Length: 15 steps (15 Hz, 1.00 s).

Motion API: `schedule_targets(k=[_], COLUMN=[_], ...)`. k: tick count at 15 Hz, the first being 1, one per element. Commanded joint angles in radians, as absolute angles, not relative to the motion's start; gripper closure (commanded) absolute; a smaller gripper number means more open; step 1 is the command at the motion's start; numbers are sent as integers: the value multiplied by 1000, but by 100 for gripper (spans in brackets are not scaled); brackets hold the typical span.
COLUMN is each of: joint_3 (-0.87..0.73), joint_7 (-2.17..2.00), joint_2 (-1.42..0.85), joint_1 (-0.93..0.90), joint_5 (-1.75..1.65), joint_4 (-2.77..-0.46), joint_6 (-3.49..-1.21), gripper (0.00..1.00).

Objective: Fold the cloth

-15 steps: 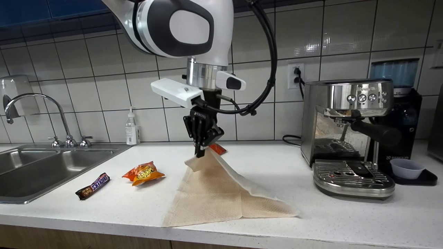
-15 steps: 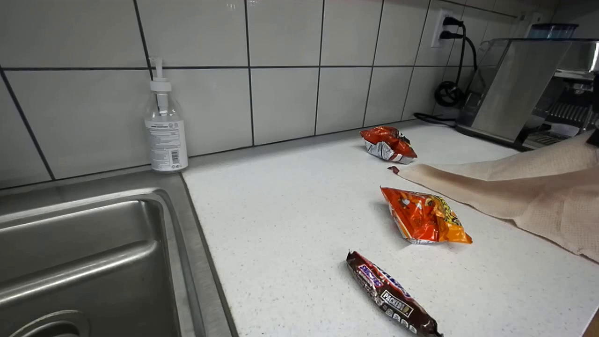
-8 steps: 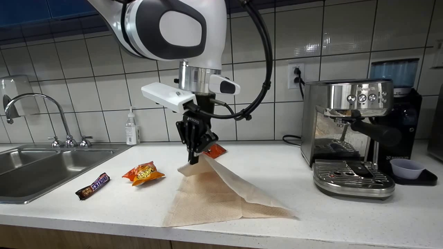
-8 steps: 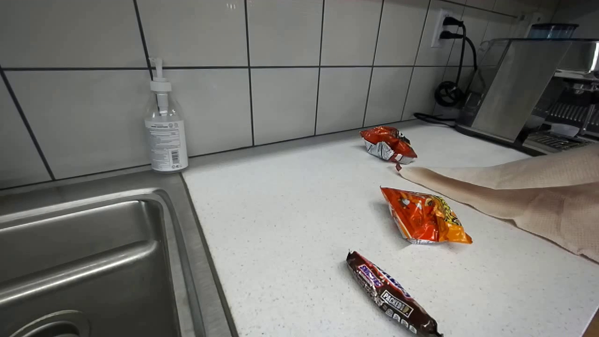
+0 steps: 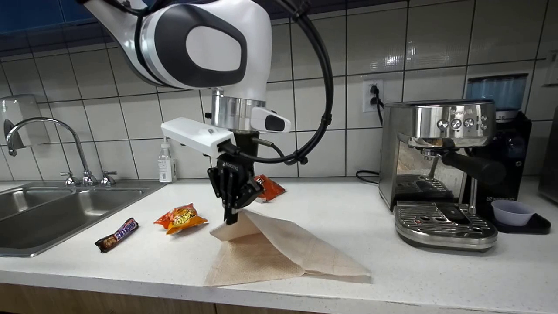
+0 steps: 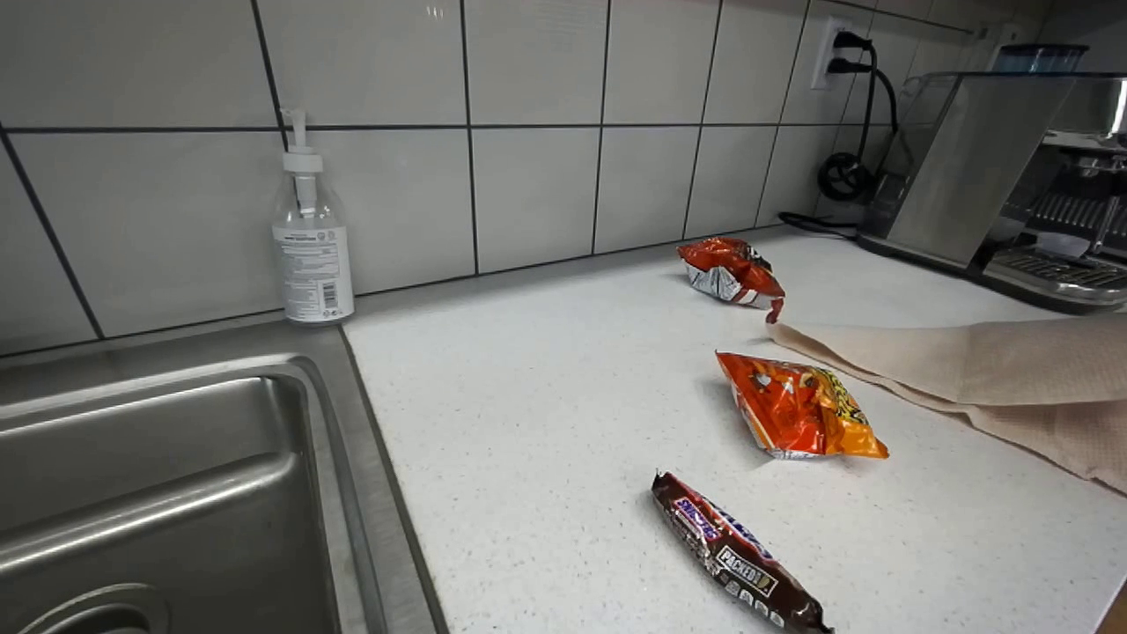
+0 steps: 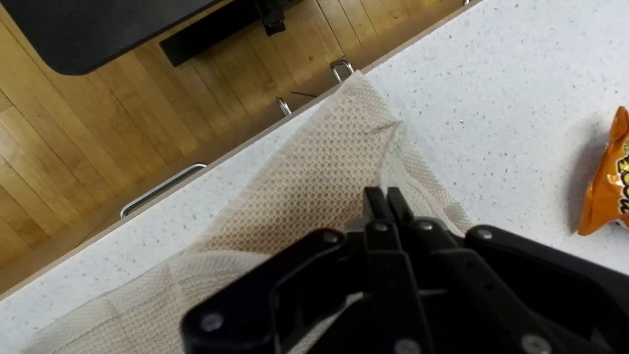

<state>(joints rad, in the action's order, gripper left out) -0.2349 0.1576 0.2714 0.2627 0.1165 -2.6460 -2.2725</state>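
Observation:
The beige cloth [image 5: 301,250] lies partly doubled over near the front of the counter, its raised flap sloping down to the right. My gripper [image 5: 231,218] is shut on the flap's upper corner, well above the counter, pointing down. In the wrist view the fingertips of the gripper [image 7: 388,199] stand close together with a pale fold of the cloth [image 7: 314,172] between them. The lower layer spreads flat beneath, one corner reaching close to the counter's front edge. Part of the cloth [image 6: 1012,361] shows at the right of an exterior view, where the gripper is out of view.
An orange packet [image 5: 183,219] lies left of the cloth, with a chocolate bar [image 5: 117,235] farther left. Behind the gripper is a red packet [image 5: 271,188]. The sink [image 5: 150,188] borders the counter at left; a coffee machine [image 5: 440,174] stands right. A pump bottle [image 6: 315,264] stands by the wall.
My gripper has moved down and to the left in an exterior view, carrying the held corner lower. The raised flap has sunk and now covers more of the lower layer.

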Motion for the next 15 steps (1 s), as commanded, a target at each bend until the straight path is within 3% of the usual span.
schedule_targets(k=[1, 13, 14, 15], joint_3=[-238, -236, -235, -235], joint_7=[157, 173, 174, 176], joint_2=[324, 343, 344, 347], joint_1=[258, 257, 257, 257], joint_5=[71, -20, -27, -34], joint_4=[-2699, -2787, -2792, -2799], joint_6=[-2294, -2371, -2376, -2381], gripper=[99, 99, 92, 71])
